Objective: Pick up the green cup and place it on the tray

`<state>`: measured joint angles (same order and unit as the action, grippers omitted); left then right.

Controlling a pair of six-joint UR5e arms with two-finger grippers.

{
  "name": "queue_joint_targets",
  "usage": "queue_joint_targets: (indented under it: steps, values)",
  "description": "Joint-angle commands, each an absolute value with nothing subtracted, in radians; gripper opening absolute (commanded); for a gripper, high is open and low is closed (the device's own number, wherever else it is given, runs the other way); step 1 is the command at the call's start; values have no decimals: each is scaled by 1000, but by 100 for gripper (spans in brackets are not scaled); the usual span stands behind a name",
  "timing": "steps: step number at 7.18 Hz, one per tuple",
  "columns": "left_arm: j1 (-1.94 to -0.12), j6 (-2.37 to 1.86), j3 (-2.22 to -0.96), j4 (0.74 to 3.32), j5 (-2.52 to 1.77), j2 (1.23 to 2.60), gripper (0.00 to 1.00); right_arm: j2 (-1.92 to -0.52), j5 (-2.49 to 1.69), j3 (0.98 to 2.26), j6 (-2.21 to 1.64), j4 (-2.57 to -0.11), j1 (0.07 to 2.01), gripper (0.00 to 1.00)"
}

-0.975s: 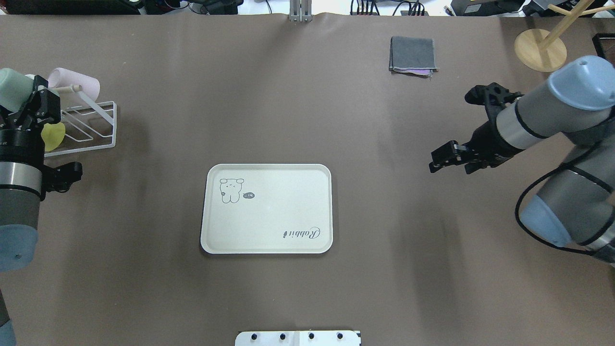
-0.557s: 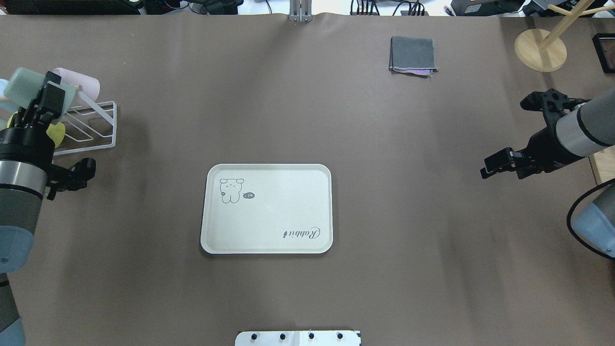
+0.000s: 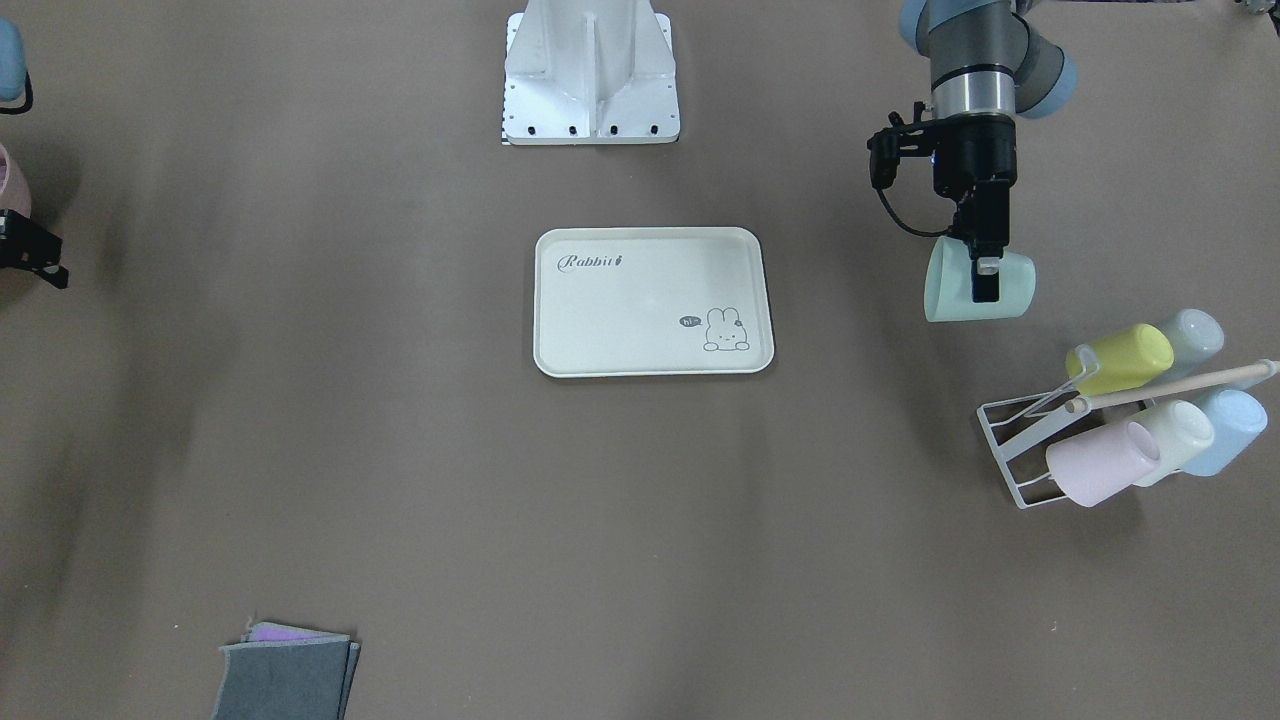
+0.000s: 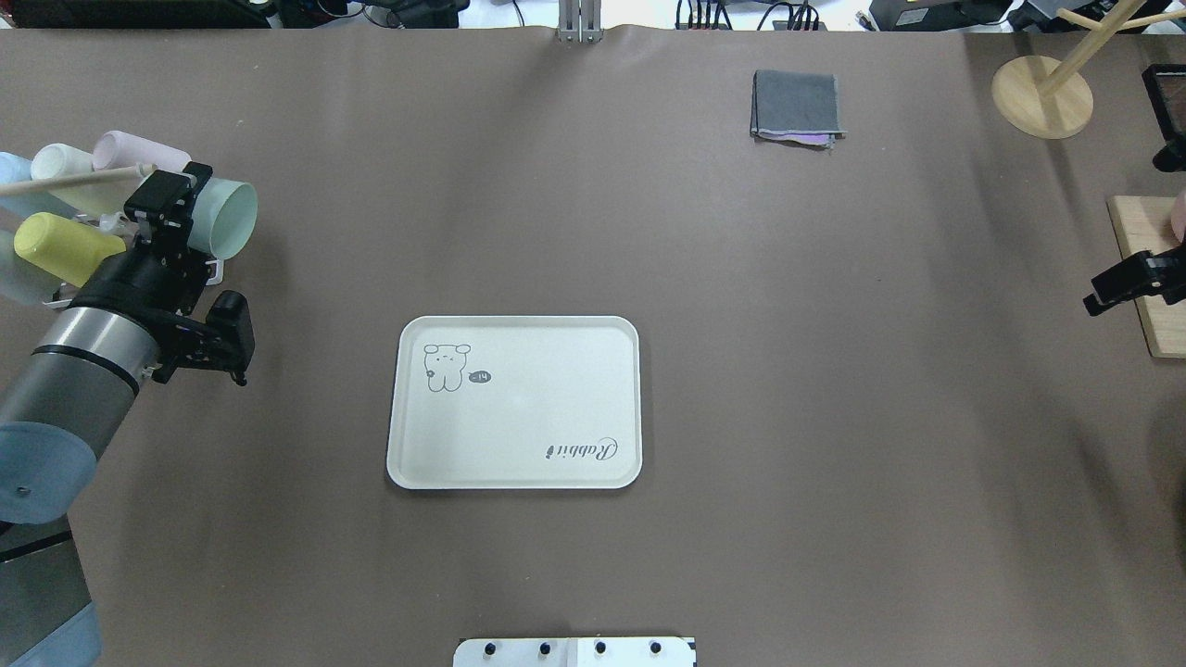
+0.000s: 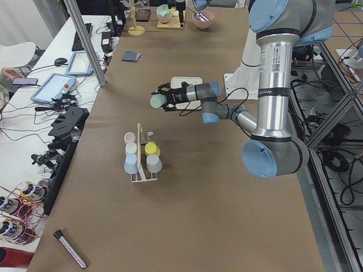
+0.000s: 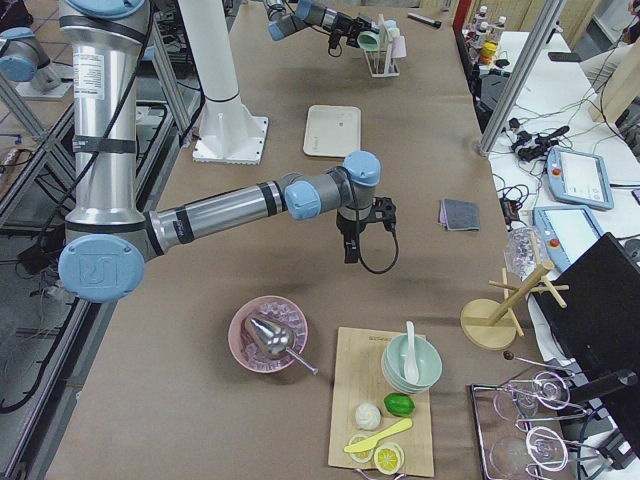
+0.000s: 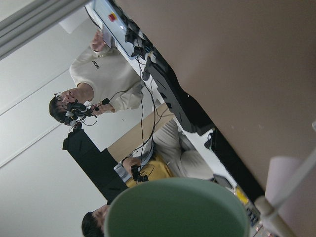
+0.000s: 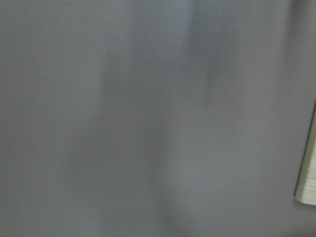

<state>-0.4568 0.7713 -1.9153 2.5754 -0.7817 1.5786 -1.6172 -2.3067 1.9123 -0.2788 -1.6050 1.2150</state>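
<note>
My left gripper (image 4: 190,211) is shut on the green cup (image 4: 230,219), a mint tumbler held on its side in the air with its mouth toward the table's middle. The front view shows one finger (image 3: 985,282) across the green cup (image 3: 975,288), just off the cup rack. The cup's rim fills the bottom of the left wrist view (image 7: 177,210). The cream tray (image 4: 537,398) with the "Rabbit" script lies bare at the table's centre, well to the cup's right and nearer me; it also shows in the front view (image 3: 640,310). My right gripper (image 4: 1107,289) is at the right edge, only partly visible.
A white wire rack (image 3: 1010,440) holds a yellow-green cup (image 4: 60,245), a pink cup (image 3: 1095,465) and pale ones. A folded grey cloth (image 4: 797,104) lies far right. A wooden stand (image 4: 1042,93) and a cutting board (image 4: 1144,306) are at the right.
My left gripper has carried the green cup off the rack and rightward, turning its mouth toward the centre. My right arm has drawn back to the right edge.
</note>
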Motion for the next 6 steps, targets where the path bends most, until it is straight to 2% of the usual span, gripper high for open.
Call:
queue_joint_targets:
  steps: [1,3,5,6]
  values:
    - [-453,476,-1913,2661,-964,1618,12,-1620,-2304,1898,-106,-1744,1285,99]
    - [-434,141,-1896,2669,-1131,1676,8,-1620,-2298,1832,-71,-1735,1302,99]
    - [-369,-65,-1774,2819,-1180,1791,7,-1620,-2296,1795,-34,-1733,1312,99]
    - [-345,-169,-1764,2841,-1208,1830,7,-1614,-2296,1772,-34,-1730,1312,99]
